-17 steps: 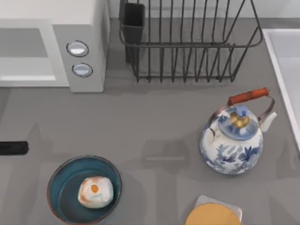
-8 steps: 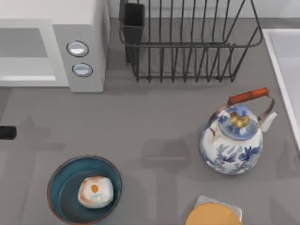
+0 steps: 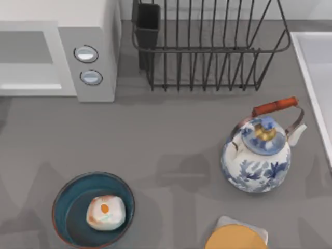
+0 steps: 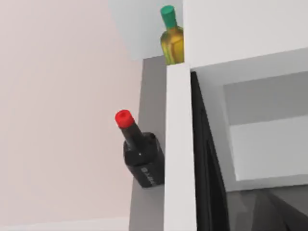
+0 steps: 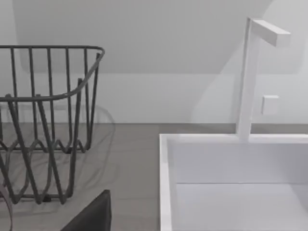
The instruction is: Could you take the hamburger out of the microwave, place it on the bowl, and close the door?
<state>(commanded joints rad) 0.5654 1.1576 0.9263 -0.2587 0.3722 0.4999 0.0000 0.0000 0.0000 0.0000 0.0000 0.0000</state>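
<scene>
Hamburger [image 3: 105, 212] in bowl [image 3: 65, 199]

Overhead view and right wrist view share the dish rack [image 3: 207, 46].

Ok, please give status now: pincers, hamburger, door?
Hamburger sits in bowl. Microwave door open, edge-on in left wrist view. Nothing blocking it.

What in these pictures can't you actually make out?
Top view: the microwave and its door run off the left edge; whether the door is fully shut, I cannot tell.
Top view: the yellow disc is cut off by the bottom edge.
Top view: the sink runs off the right edge.
</scene>
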